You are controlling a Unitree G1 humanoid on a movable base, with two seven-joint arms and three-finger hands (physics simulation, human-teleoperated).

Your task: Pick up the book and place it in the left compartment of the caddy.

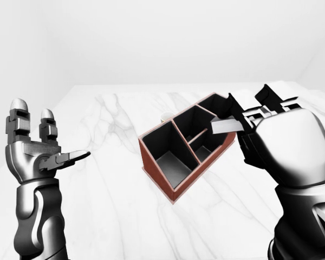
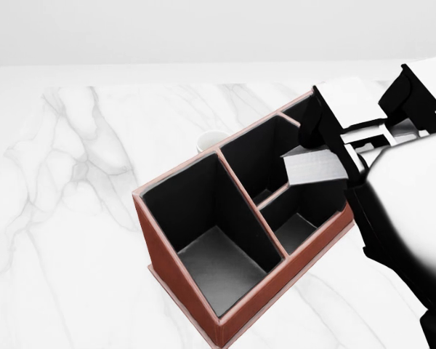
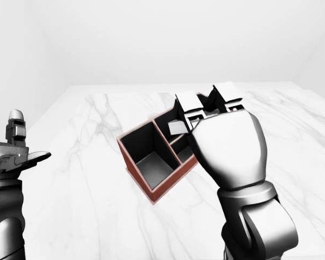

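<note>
A brown caddy (image 2: 173, 280) with black-lined compartments lies at a slant on the white marble table (image 2: 80, 182). Its left compartment (image 2: 219, 263) is the large one nearest the bottom of the head view and holds nothing. My right gripper (image 1: 244, 116) is shut on the book (image 2: 316, 166), a thin grey-white slab. The book hangs above the caddy's middle compartments, pointing left. The hand hides the caddy's right end. My left gripper (image 1: 54, 135) is raised at the left of the left-eye view, open and holding nothing, well away from the caddy.
A small white round object (image 2: 211, 139) sits on the table just behind the caddy's far wall. The table's far edge (image 2: 203, 67) meets a plain pale wall. Bare marble spreads to the left of the caddy.
</note>
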